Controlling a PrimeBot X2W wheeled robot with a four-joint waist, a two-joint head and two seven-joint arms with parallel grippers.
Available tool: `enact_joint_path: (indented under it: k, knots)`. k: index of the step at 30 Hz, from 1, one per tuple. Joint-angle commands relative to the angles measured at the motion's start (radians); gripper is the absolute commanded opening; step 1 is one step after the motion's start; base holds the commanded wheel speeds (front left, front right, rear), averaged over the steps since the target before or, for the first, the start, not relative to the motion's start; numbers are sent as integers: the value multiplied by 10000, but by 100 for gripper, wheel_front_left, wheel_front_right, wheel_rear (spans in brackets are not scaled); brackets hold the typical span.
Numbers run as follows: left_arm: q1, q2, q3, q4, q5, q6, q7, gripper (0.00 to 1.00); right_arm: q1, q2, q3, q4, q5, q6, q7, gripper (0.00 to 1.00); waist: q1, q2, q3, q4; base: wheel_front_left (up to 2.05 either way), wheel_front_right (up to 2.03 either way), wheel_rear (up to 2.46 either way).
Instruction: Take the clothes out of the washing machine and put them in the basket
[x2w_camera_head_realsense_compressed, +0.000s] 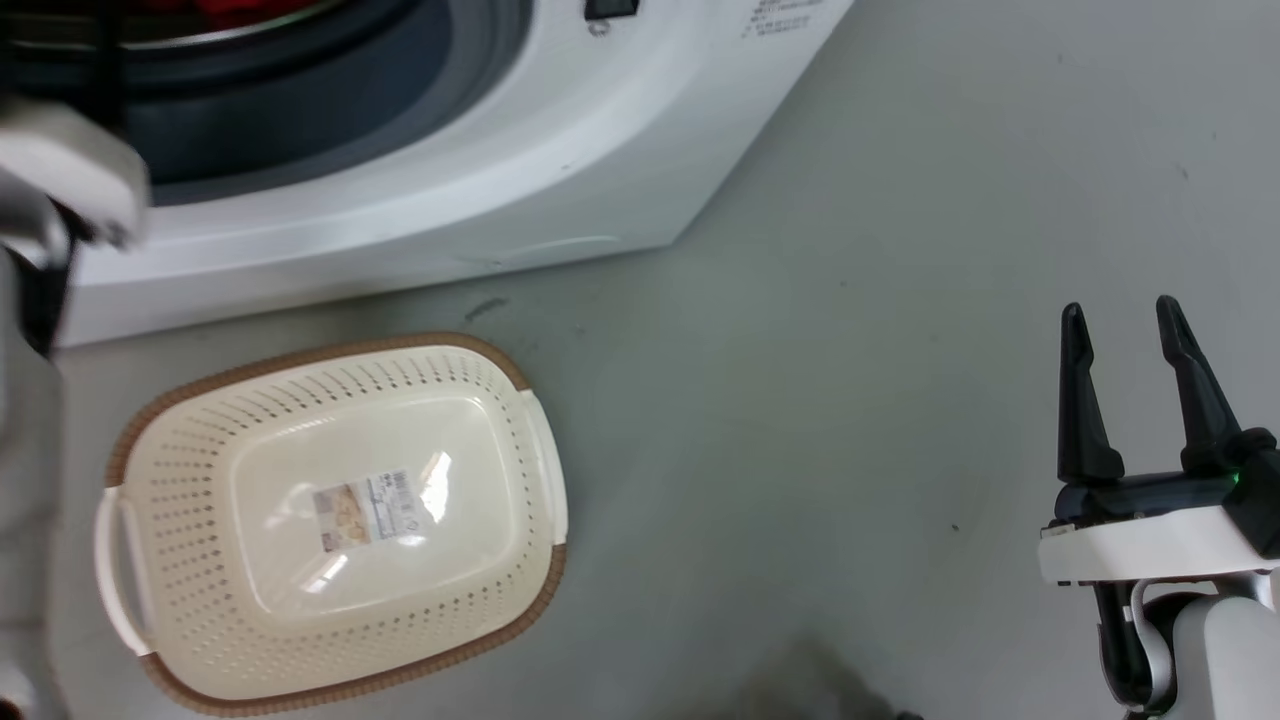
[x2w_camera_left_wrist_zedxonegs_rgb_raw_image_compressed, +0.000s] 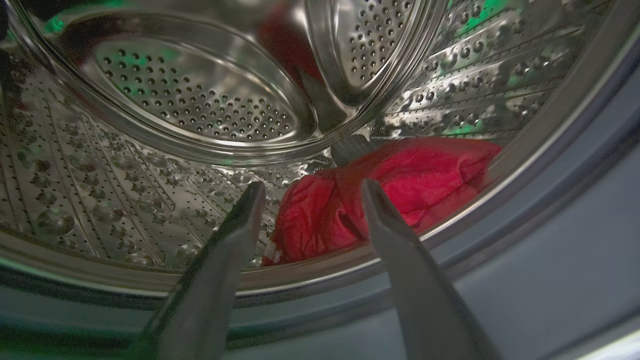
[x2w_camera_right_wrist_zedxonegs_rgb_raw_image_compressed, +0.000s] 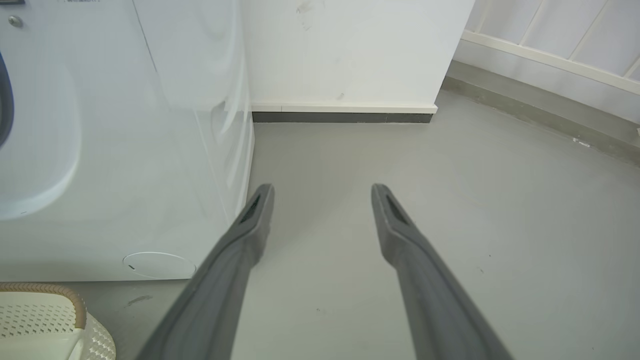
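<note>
The white washing machine fills the top left of the head view, with a sliver of the red clothes at its porthole. In the left wrist view the clothes lie bunched at the bottom of the perforated steel drum. My left gripper is open at the drum's mouth, fingertips just short of the fabric, nothing between them. The cream basket with a brown rim sits empty on the floor before the machine. My right gripper hovers open over bare floor at the right, also seen open as the right gripper.
My pale left forearm reaches into the porthole at the far left. In the right wrist view a white wall with a dark skirting stands beyond the machine's side, and the basket's corner shows at lower left. Grey floor lies between basket and right gripper.
</note>
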Motion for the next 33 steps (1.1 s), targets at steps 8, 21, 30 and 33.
enact_joint_path:
  k: [8, 21, 30, 33]
  knots:
    - [-4379, 1607, -2232, 1857, -1189, -6, 2531, 100, -485, 1, 488, -311, 394, -7, -21, 100, -4, 0, 1886, -1060, 0, 0, 0]
    - [-7957, 3158, -4738, 3764, -2578, -9, 6635, 100, -491, 8, 1508, -470, 764, -7, -21, 100, -4, 0, 2869, -1943, 0, 0, 0]
    - [-8874, 3797, -6062, 3766, -3636, -8, 8043, 100, -216, 3, 1735, -427, 900, -7, -21, 100, -4, 0, 3314, -2233, 0, 0, 0]
    - [-8866, 3693, -6252, 3934, -3924, -10, 8379, 100, -187, 5, 1807, -371, 912, -7, -21, 100, -4, 0, 3429, -2208, 0, 0, 0]
